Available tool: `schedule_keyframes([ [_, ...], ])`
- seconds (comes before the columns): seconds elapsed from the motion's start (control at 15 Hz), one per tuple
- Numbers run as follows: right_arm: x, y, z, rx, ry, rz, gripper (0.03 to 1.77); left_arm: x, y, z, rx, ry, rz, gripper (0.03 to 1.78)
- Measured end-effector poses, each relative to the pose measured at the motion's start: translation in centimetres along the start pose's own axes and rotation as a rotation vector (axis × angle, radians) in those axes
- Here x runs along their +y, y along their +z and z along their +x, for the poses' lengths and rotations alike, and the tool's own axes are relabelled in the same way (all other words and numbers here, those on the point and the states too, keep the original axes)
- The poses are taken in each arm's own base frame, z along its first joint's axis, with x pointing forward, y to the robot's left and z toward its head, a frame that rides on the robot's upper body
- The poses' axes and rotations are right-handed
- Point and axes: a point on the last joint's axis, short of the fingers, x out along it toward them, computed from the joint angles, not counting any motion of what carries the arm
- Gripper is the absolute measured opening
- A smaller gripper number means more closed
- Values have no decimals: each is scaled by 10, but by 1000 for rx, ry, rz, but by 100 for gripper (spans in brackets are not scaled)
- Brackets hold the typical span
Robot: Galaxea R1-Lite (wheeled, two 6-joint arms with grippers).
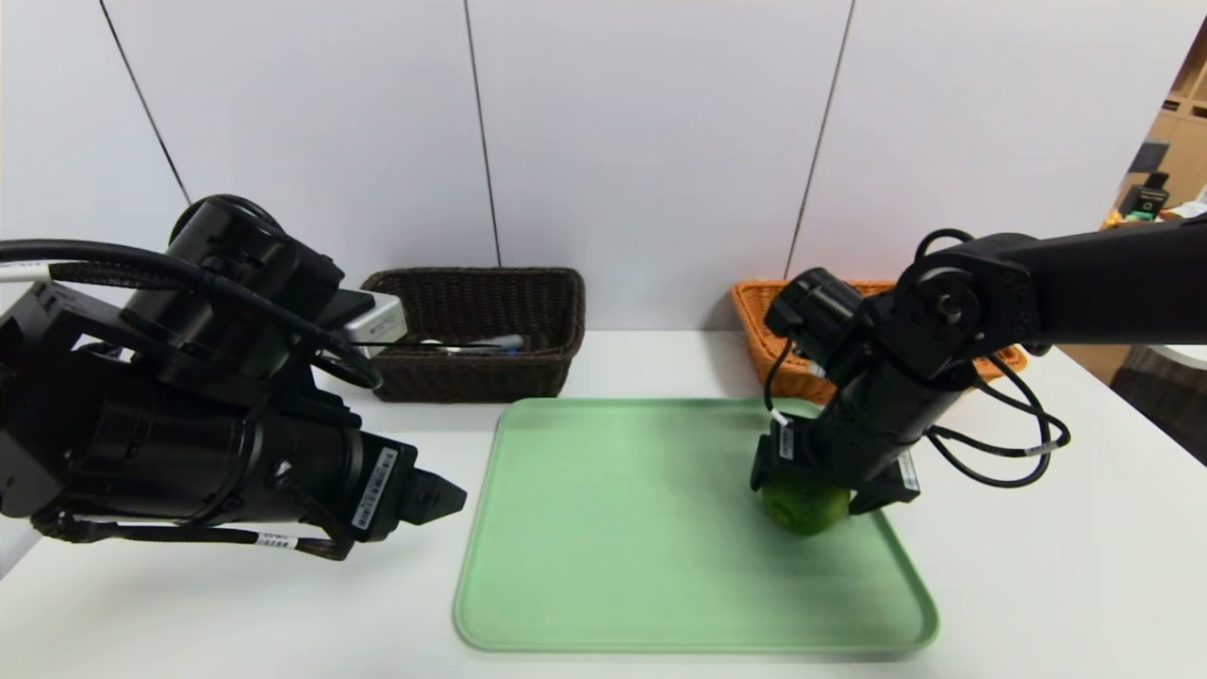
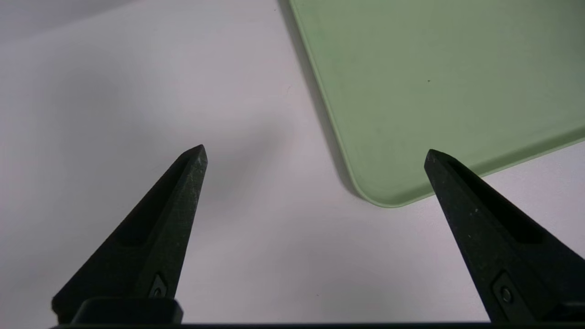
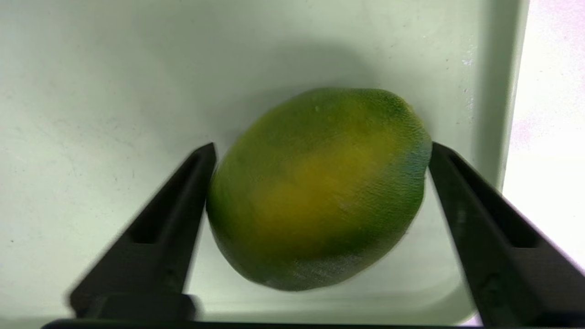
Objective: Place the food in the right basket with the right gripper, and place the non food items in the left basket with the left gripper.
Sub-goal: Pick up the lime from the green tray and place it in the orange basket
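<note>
My right gripper (image 3: 320,151) straddles mango (image 3: 320,187) on green tray (image 1: 603,585), fingers touching both flanks, squeeze unconfirmed, for carry to orange basket (image 1: 754,311). My left gripper (image 2: 315,153) spread, idle beside tray.

Pale green tray (image 1: 613,528) lies flat on white table (image 1: 1037,585), rounded corners, low raised rim. White panelled wall (image 1: 651,141) with dark seams stands behind table. Wooden shelving (image 1: 1179,123) partly visible at far right edge.
</note>
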Motion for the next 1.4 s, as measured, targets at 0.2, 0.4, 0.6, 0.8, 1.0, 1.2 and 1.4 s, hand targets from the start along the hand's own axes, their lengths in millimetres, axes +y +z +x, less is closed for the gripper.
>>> schedule_keyframes([
  [0.2,0,0,-1,1,3,-2,108,-1,2,0,-16,-7,0,169],
  [0.4,0,0,-4,-7,11,-3,104,-1,2,-1,-17,-7,0,169],
  [0.6,0,1,-19,-42,40,-8,103,-1,2,-1,-17,-7,0,169],
  [0.8,-2,0,-38,-89,72,-20,103,0,1,0,-13,-6,0,169],
  [1.0,-7,4,-65,-174,121,-52,103,0,0,0,-11,-6,0,169],
  [1.2,-18,18,-93,-279,151,-77,102,0,0,-2,-16,-7,-2,169],
  [1.4,-35,37,-116,-384,155,-92,102,0,0,-4,-21,-8,-2,169],
])
